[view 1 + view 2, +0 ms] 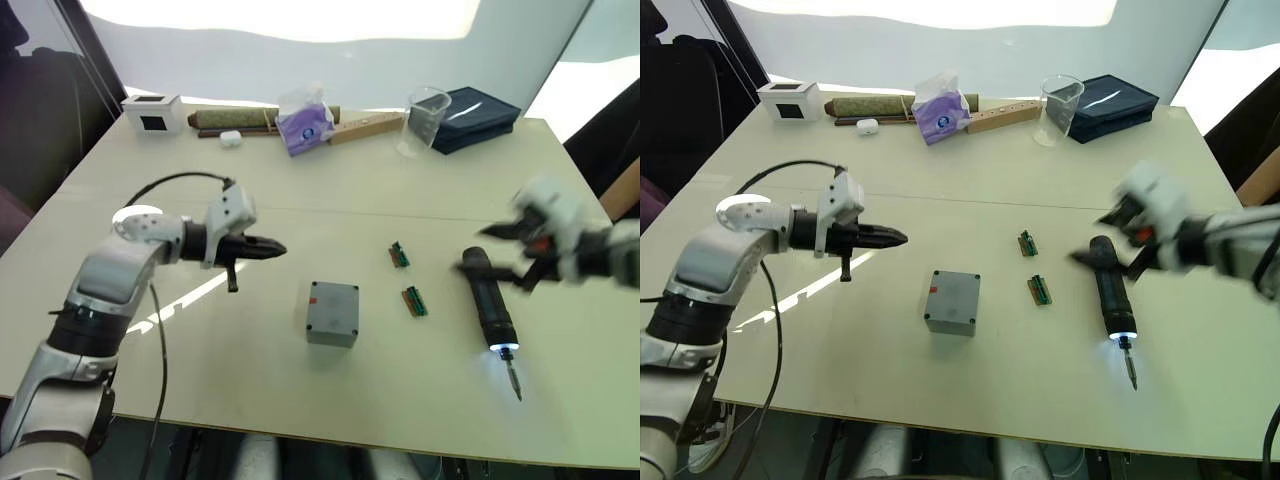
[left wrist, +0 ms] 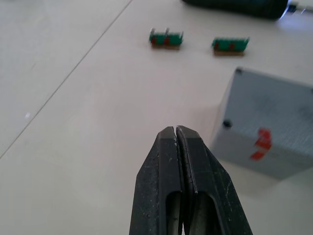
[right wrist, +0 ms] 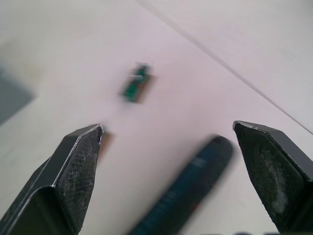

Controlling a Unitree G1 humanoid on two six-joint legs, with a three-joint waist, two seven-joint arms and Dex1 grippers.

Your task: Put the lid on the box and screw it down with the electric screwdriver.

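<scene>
box (image 1: 952, 301) mid-table (open room around), far from edges

No readable text, brand or number anywhere. Only signs: a round logo on the purple tissue pack, and a small red mark on the side of the small square grey box (image 2: 274, 132), two short bars, possibly a symbol but too blurred to tell.

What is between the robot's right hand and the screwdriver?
Nothing visible. The open right hand hovers just over the back end of the screwdriver, with only air between. The two green strips lie off to its side.
</scene>
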